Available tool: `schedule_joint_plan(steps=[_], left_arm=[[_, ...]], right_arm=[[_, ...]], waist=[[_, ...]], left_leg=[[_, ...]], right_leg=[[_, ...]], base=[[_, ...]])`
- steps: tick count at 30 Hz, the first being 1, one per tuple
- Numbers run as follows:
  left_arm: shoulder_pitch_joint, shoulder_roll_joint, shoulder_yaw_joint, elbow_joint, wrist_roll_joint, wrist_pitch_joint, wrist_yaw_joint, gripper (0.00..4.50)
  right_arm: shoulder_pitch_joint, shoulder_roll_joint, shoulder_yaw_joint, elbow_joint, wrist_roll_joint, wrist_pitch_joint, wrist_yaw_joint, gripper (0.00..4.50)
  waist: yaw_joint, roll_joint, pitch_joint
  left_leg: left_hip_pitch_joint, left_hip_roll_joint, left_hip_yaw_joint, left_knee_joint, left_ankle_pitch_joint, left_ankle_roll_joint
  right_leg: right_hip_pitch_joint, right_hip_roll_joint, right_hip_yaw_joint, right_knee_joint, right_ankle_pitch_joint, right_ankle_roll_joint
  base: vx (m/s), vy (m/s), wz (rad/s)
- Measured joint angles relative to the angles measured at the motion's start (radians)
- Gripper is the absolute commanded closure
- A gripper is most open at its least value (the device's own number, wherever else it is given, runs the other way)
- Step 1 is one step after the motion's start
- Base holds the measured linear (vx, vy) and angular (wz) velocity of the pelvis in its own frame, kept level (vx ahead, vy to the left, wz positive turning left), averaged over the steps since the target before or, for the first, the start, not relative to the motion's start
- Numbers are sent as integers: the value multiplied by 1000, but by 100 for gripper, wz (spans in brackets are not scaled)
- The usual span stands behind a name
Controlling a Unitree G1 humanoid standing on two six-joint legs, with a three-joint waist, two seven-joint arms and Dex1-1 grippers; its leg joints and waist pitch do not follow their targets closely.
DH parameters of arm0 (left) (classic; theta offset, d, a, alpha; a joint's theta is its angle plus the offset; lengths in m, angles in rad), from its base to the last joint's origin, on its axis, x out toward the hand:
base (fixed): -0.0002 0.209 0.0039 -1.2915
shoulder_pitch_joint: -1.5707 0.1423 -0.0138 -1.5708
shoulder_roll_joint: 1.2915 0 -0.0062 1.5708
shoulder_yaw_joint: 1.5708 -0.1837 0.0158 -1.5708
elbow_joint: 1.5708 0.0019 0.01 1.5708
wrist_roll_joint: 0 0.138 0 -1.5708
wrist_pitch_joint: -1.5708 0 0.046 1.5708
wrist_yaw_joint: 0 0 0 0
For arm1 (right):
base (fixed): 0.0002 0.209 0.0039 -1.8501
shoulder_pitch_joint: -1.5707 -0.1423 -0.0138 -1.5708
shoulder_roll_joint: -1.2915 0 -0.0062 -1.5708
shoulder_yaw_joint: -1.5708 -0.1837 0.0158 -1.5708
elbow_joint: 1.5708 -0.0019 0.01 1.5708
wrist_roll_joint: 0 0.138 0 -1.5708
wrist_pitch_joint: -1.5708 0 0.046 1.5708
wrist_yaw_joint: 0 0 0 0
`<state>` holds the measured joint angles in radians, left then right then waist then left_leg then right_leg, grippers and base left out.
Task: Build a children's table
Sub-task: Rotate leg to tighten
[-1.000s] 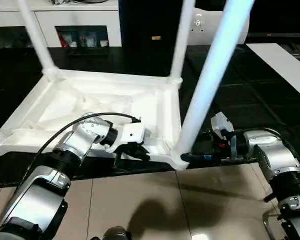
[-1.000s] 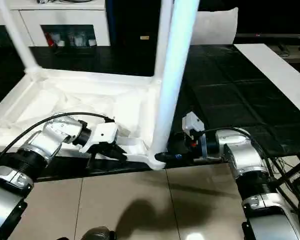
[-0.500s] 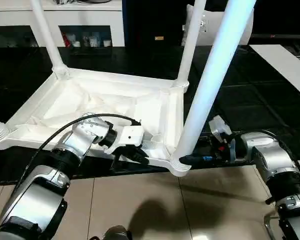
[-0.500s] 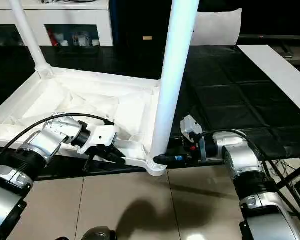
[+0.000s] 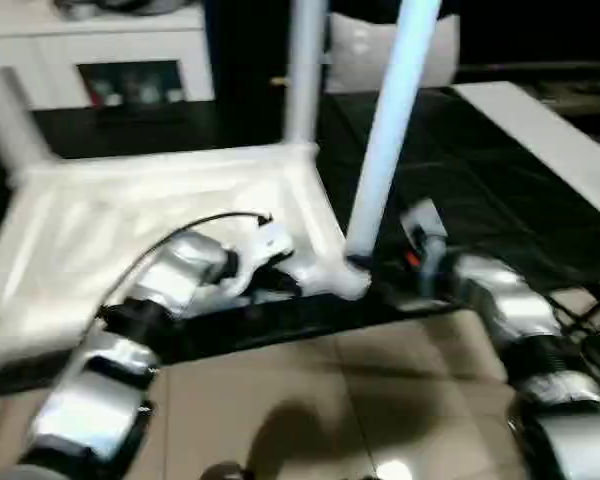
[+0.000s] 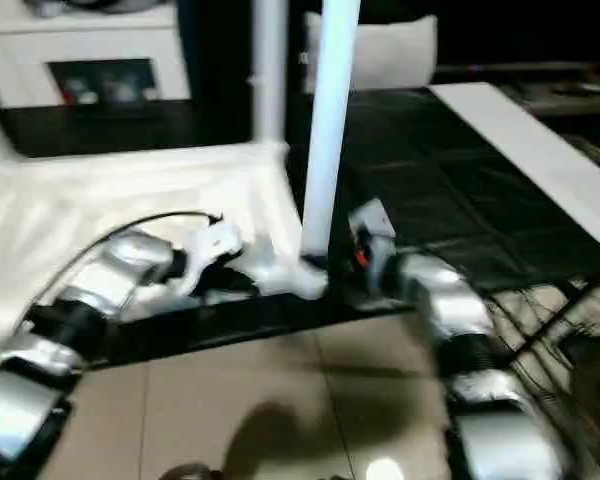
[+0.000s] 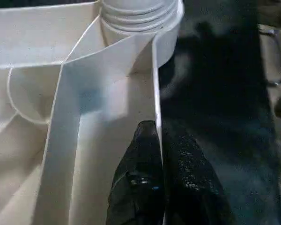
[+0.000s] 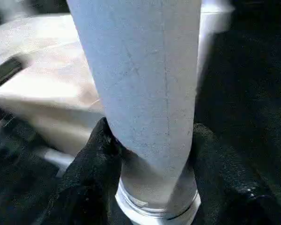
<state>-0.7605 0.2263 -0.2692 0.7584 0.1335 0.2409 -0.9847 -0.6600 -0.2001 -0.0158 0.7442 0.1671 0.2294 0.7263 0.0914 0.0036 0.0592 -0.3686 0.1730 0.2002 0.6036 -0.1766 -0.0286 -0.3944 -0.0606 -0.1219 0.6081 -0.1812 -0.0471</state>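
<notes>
Children's table [image 5: 160,200] lies upside down on the black tabletop [image 5: 460,170], ribbed underside up, legs pointing toward 12 o'clock. The near-corner leg [image 5: 390,120] stands upright in its socket — the right claw [image 8: 147,154] is closed around its base. The left claw [image 7: 160,154] pinches the near rim [image 7: 155,93]. A white cabinet [image 5: 110,60] at 11 o'clock; tiled floor [image 5: 310,400] at 6.

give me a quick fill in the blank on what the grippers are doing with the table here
1. The right gripper is shut on a table ____ near its base.
2. The left gripper is shut on the table top's ____.
3. The table top lies with its ribbed underside facing ____.

Missing words: leg; rim; up
</notes>
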Motion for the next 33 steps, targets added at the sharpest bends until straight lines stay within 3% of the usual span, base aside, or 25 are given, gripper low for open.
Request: schedule_joint_plan(steps=[1, 2, 3, 13, 23, 25, 29, 33], left_arm=[[0, -13, 1, -5, 0, 17, 19, 450], [0, -20, 2, -10, 0, 26, 32, 450], [0, -26, 3, -20, 1, 44, 44, 450], [0, -25, -15, -39, 14, 36, 58, 450], [1, 19, -43, -34, 18, -30, 7, 450], [1, 39, -55, -33, 18, -70, -22, 450], [10, 107, -74, -33, 14, -165, -138, 450], [16, 159, -94, -30, -1, -267, -282, 450]], right_arm=[[-1, 7, -4, 1, -3, -6, -30, 255], [-1, 12, -8, 3, -6, -15, -45, 201], [-1, 17, -11, 4, -10, -25, -56, 187], [34, 8, -7, -47, -20, -33, -56, 115], [110, -111, 8, -137, 21, -54, 179, 37], [112, -147, 16, -135, 18, -83, 211, 7], [113, -213, 15, -136, 16, -121, 284, 2], [135, -261, 68, -169, 15, -145, 433, 2]], waist=[[0, 0, 0], [0, 0, 0], [2, 0, 0], [22, 0, 0], [41, 1, 0], [41, 1, 0], [50, 1, 0], [73, 2, 0]], left_leg=[[0, 0, 0, -1, 0, 0], [0, 0, 0, -2, 0, 0], [0, 0, 0, -3, 0, 0], [-1, 0, 0, -5, 0, 0], [-2, -1, 0, -5, 0, 0], [-4, 0, 0, -5, 0, 0], [-4, 0, 0, -5, 0, 0], [-5, 0, 0, -5, -1, 1]], right_leg=[[0, 0, 0, 0, 0, 0], [0, 0, 0, 0, 0, 0], [0, 0, 0, 0, 0, 0], [-2, 0, 0, 0, 0, 0], [-2, 0, 0, 0, 0, 0], [-5, 1, 0, 0, 1, 0], [-5, 1, 0, 0, 0, 0], [-5, 1, 0, -1, 0, 1]], base=[[0, 0, 0], [0, 0, 0], [0, 0, 0], [0, 0, 0], [0, 0, 0], [0, 0, 0], [0, 0, 0], [0, 0, 0]])
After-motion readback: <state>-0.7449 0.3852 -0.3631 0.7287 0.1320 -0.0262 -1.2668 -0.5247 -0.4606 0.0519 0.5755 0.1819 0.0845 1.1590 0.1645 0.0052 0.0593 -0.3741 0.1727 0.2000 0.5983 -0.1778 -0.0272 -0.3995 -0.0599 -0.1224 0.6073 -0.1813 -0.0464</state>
